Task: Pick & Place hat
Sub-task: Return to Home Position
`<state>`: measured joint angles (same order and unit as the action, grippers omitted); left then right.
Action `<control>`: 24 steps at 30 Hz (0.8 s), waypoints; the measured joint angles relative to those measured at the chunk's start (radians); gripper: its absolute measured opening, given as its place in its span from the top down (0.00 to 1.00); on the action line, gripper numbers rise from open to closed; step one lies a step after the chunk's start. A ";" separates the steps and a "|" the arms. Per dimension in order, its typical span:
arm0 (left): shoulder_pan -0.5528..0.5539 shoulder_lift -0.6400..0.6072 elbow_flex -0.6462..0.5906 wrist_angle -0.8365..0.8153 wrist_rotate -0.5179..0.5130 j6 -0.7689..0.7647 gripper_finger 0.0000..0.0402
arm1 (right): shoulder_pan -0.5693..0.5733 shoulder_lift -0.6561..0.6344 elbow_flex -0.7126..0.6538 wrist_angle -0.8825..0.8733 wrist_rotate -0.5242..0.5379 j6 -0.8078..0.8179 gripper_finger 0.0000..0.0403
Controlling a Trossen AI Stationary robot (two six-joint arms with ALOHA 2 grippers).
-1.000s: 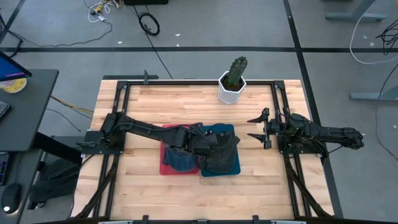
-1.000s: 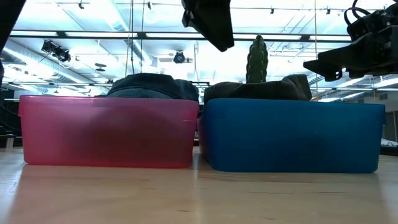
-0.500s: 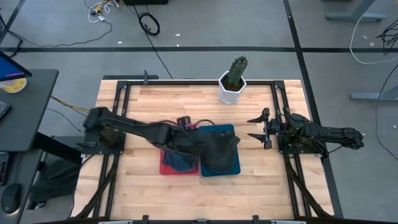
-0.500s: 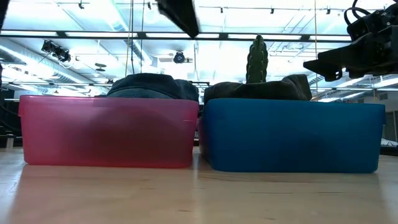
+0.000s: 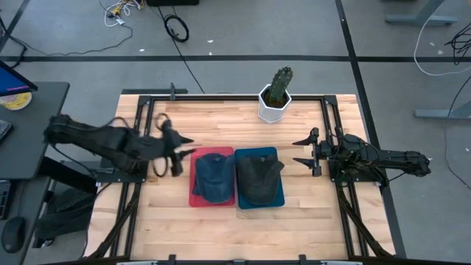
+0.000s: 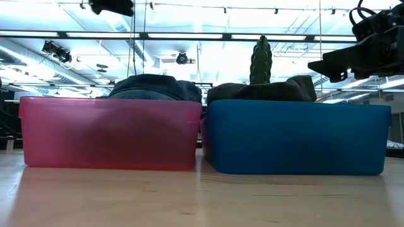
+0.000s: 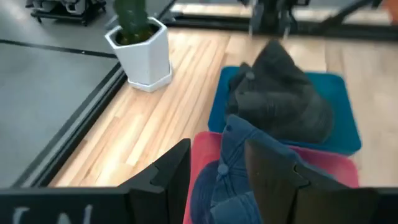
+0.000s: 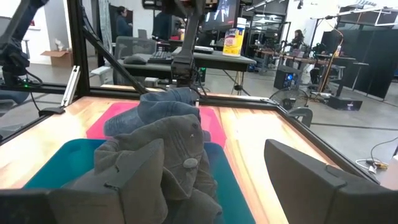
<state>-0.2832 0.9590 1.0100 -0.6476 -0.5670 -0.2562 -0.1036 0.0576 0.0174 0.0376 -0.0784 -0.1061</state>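
Seen level with the desk (image 6: 202, 195), the wall of the red bin (image 6: 107, 132) hides all but the crown of the dark blue cap (image 6: 151, 87) inside, and the blue bin (image 6: 297, 135) just right of it covers most of its dark grey cap (image 6: 259, 91). The left hand (image 5: 180, 153), blurred, hangs empty with fingers apart just left of the red bin; the right hand (image 5: 296, 151) gapes open well right of it. Behind the blue bin stands the cactus (image 6: 261, 60), its pot hidden.
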 joint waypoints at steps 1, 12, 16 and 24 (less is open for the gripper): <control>0.000 -0.037 -0.016 0.000 0.000 -0.021 0.61 | 0.000 0.000 0.000 0.000 0.000 0.000 0.30; 0.000 -0.236 -0.041 -0.006 0.001 -0.013 0.61 | 0.000 0.000 0.000 0.000 0.000 0.000 0.30; 0.000 -0.243 -0.041 -0.006 0.001 -0.030 0.61 | 0.000 0.000 0.000 0.000 0.000 0.000 0.30; 0.000 -0.199 -0.042 -0.007 0.002 -0.151 0.61 | 0.000 0.000 0.000 -0.001 0.000 0.000 0.30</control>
<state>-0.2836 0.7598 0.9684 -0.6543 -0.5648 -0.4076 -0.1037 0.0577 0.0174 0.0368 -0.0784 -0.1061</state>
